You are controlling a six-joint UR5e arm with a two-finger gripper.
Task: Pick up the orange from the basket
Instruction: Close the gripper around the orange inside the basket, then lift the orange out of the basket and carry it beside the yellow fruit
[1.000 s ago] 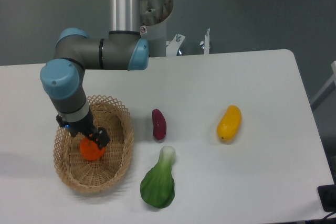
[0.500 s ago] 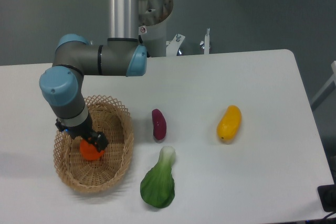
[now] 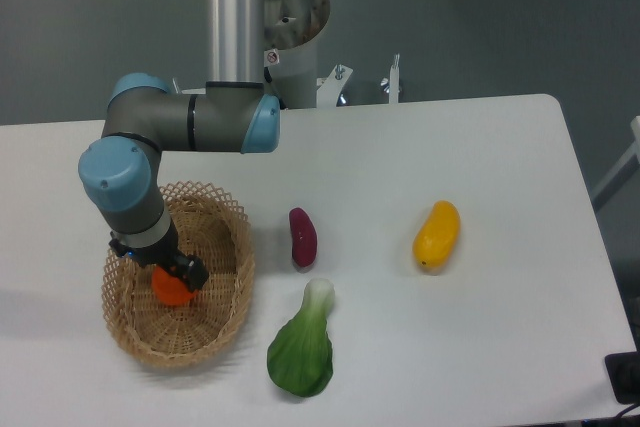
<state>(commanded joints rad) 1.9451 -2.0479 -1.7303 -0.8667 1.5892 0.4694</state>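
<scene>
The orange (image 3: 168, 290) lies inside the oval wicker basket (image 3: 232, 292) at the table's left front. My gripper (image 3: 174, 275) hangs straight down into the basket, right on top of the orange. Its dark fingers (image 3: 193, 272) sit against the fruit's upper right side and cover only that part of the orange. The orange's lower left part shows. The fruit still looks low in the basket. The jaws are open, not closed on the orange.
A purple eggplant-like piece (image 3: 302, 237) lies right of the basket. A green bok choy (image 3: 302, 349) lies near the front edge. An elongated yellow-orange fruit (image 3: 437, 235) lies further right. The arm's base column (image 3: 236, 7) stands at the back.
The gripper has sunk a little lower over the orange, covering more of it. The elbow shifted slightly. The orange and basket have stayed in place.
</scene>
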